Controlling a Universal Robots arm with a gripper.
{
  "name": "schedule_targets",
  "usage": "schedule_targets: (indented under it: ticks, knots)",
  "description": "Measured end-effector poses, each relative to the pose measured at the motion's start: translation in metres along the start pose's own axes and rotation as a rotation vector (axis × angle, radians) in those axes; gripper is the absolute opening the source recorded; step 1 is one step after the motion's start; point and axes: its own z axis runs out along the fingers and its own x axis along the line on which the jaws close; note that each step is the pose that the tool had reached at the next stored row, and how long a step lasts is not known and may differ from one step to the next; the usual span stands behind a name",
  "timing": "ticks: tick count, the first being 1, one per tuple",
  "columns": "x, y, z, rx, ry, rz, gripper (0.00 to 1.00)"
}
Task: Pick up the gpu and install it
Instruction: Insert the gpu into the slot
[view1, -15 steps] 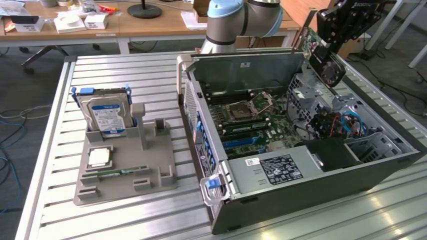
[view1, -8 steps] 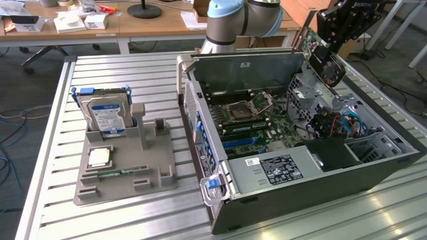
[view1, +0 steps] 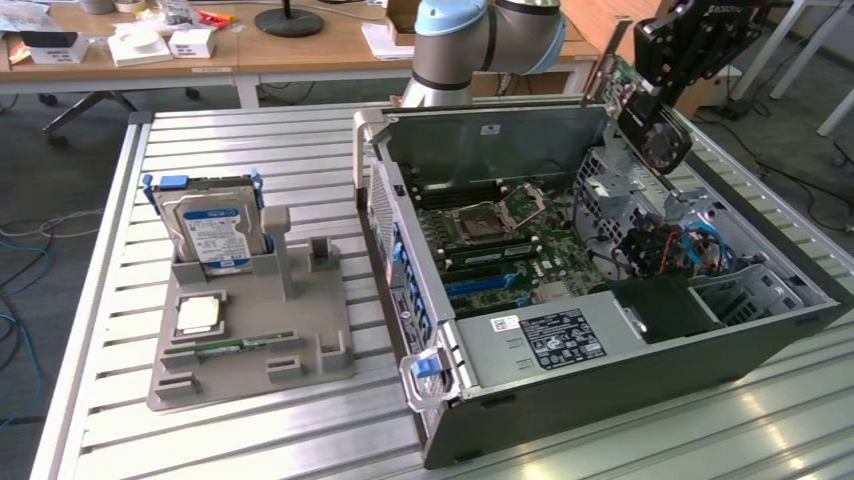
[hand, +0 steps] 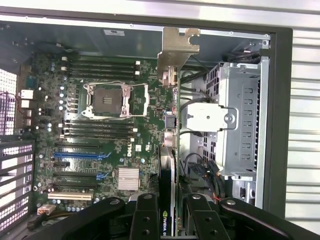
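Aluminium slatted counter (view1: 267, 150), carrying all items below.

1. Computer case (view1: 641, 370), dark grey, lying on its side with the panel off. Green motherboard (view1: 494, 230) exposed, processor socket empty.
2. Robot arm (view1: 467, 40), pale blue and grey, standing behind the case.
3. Grey parts fixture (view1: 254, 370), beside the case toward the exterior view's left. It holds an upright hard drive (view1: 214, 230), a processor chip (view1: 198, 315) and a RAM stick (view1: 240, 346).
4. Drive cage (hand: 240, 120), silver, inside the case beside the board.
5. Hand (view1: 661, 80), black, raised above the far corner of the case, clamped on the gpu (view1: 661, 135). Its fingers (hand: 145, 220) sit either side of the card.
6. Gpu: held in the air over the open case, clear of the board and not seated. Its silver bracket (hand: 177, 47) points away from the hand.
7. Blue expansion slots (hand: 80, 155), empty.

Risks, as judged:
- The card's edge hangs along the border of board and drive cage, well apart from the blue slots and seemingly crosswise to them. Lowered like this, it would strike components or the cage.
- The bracket could catch the case wall.
- The cables (view1: 681, 250) by the cage could snag.
- The grip is near the middle only, so the card may tilt.

Views compared:
- The exterior view gives the card's height above the case, its fan face and the fixture.
- The wrist view gives the card edge-on against the board layout, and the finger placement.
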Motion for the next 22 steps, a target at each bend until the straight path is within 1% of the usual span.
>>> schedule_targets:
  ticks: [22]
  knots:
    - [0.0,0.0,0.0,-0.0021,0.0075,-0.079,0.25]
